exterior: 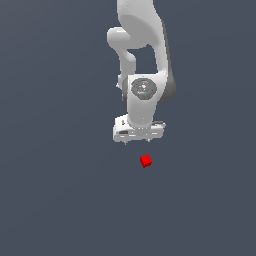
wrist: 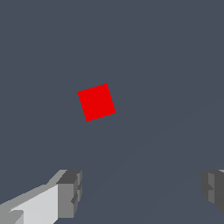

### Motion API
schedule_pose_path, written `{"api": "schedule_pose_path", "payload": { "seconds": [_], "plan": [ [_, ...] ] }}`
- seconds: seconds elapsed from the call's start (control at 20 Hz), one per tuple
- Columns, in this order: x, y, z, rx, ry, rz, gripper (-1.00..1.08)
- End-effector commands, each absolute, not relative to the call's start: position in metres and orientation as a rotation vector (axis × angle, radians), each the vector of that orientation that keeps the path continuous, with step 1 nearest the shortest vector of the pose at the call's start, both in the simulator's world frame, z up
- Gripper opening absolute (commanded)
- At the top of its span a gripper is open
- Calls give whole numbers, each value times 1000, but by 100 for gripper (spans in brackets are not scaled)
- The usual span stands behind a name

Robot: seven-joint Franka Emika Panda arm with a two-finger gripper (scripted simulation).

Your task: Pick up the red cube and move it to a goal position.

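Below the arm, gripper spread wide, holding nothing; red cube sits apart on the worktop, untouched

A plain dark grey-blue surface fills the whole scene.

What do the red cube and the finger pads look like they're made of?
Red cube: flat, matte, uniform red, no texture or gloss; material can't be told from a render. Finger pads: dark grey, ridged, matte, possibly rubber-like. Gripper body: smooth white, looks like painted plastic or metal.
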State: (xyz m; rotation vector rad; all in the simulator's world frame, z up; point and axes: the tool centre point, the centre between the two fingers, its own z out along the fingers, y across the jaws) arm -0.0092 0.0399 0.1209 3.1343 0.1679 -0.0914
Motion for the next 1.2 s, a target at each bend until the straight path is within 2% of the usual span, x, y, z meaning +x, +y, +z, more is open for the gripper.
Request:
{"api": "schedule_pose_path", "payload": {
  "seconds": [0.0,0.6,1.1,1.15],
  "plan": [
    [-4,44,109,3132,219,-82,100],
    [30,75,38,3097,531,-17,100],
    [40,85,20,3081,615,0,100],
    [40,85,20,3081,615,0,-100]
  ]
}}
